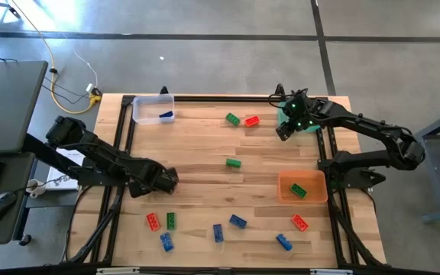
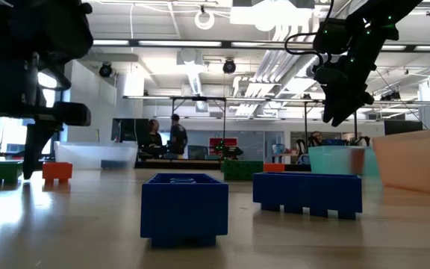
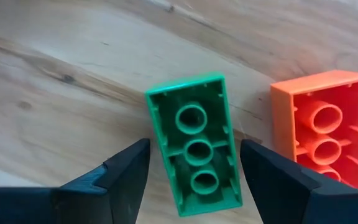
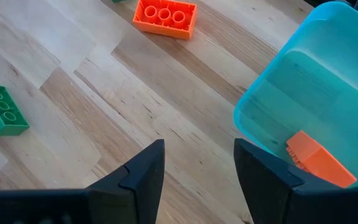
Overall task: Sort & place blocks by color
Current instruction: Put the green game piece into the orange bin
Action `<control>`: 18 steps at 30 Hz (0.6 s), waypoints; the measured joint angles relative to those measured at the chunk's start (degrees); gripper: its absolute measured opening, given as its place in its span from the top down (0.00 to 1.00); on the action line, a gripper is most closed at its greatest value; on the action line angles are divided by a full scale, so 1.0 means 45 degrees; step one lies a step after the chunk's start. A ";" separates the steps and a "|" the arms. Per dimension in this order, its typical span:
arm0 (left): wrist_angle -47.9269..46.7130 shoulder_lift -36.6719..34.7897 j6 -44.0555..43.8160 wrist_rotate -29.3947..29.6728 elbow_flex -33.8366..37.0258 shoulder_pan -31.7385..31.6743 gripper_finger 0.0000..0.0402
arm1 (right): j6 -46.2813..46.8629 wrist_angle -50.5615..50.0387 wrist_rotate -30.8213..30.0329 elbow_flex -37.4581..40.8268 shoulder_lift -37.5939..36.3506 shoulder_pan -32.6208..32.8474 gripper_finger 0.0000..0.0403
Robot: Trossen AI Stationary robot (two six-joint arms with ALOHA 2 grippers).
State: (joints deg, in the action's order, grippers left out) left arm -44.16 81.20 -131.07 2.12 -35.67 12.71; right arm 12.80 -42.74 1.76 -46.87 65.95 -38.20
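Note:
My left gripper [image 1: 168, 180] points down over the table's near left part, open. In the left wrist view a green block [image 3: 197, 152] shows between its fingers [image 3: 194, 149], lying hollow side up on the wood. The fingers stand on either side of it and touch nothing. A red block [image 3: 325, 130] lies beside it, also hollow side up. My right gripper [image 1: 284, 131] hangs open and empty by the teal bin [image 4: 316, 93], which holds a red block [image 4: 319, 158]. More red, green and blue blocks lie scattered on the table.
A clear bin [image 1: 153, 108] with a blue block stands at the far left. An orange bin [image 1: 302, 186] with a green block stands at the right. Blue blocks [image 1: 237, 221] and a red one [image 1: 299, 222] lie along the near edge. Green [image 1: 233, 162] and red [image 1: 251, 121] blocks lie mid-table.

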 joint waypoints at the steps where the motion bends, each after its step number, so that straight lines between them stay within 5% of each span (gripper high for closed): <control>1: 0.0135 -0.0015 0.0021 0.0003 0.0085 0.0000 0.41 | 0.0004 0.0004 0.0000 0.0000 0.0000 -0.0001 0.56; 5: 0.0198 -0.0037 0.0408 0.0050 0.0120 0.0010 0.45 | 0.0037 0.0004 0.0000 0.0000 0.0000 0.0001 0.56; 13: 0.0247 -0.0048 0.2718 0.0056 0.0110 0.0010 0.74 | 0.0230 0.0029 0.0037 0.0000 0.0000 0.0001 0.56; 18: 0.0331 -0.0501 0.4353 -0.0026 0.0159 0.0019 0.74 | 0.0584 0.0054 0.0890 0.0000 0.0000 0.0002 0.56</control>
State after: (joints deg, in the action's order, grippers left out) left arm -42.67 78.95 -111.47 2.00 -34.96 12.80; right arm 15.43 -42.50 5.76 -46.87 65.95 -38.20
